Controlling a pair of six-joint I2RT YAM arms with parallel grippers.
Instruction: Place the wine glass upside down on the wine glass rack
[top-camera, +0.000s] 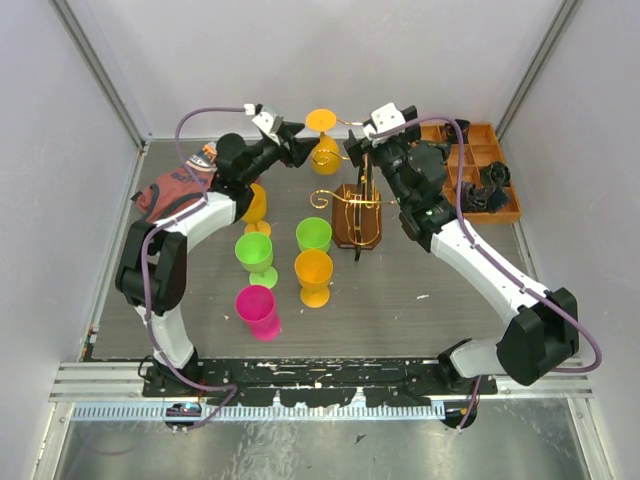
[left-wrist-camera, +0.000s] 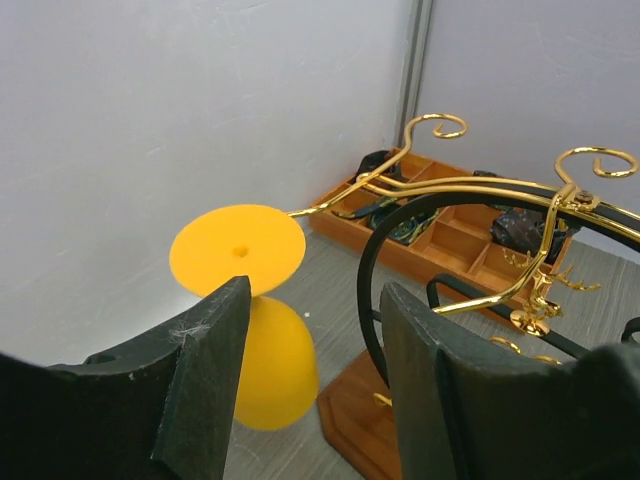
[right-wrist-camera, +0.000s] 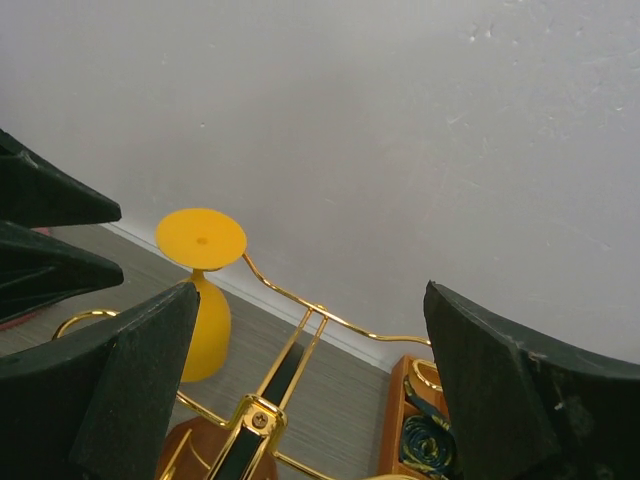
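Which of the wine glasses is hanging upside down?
The orange glass nearest the far wall, hanging foot up from an arm of the gold wire rack; all the others rest on the table.

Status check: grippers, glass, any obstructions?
Left gripper open, right gripper open. Orange wine glass inverted at rack arm tip, ungripped. No obstruction seen.

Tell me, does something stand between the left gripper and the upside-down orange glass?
Nothing visible does. The left gripper is open and faces the glass directly, with only free space between them. The glass is already upside down, its foot at the tip of a wire arm of the rack.
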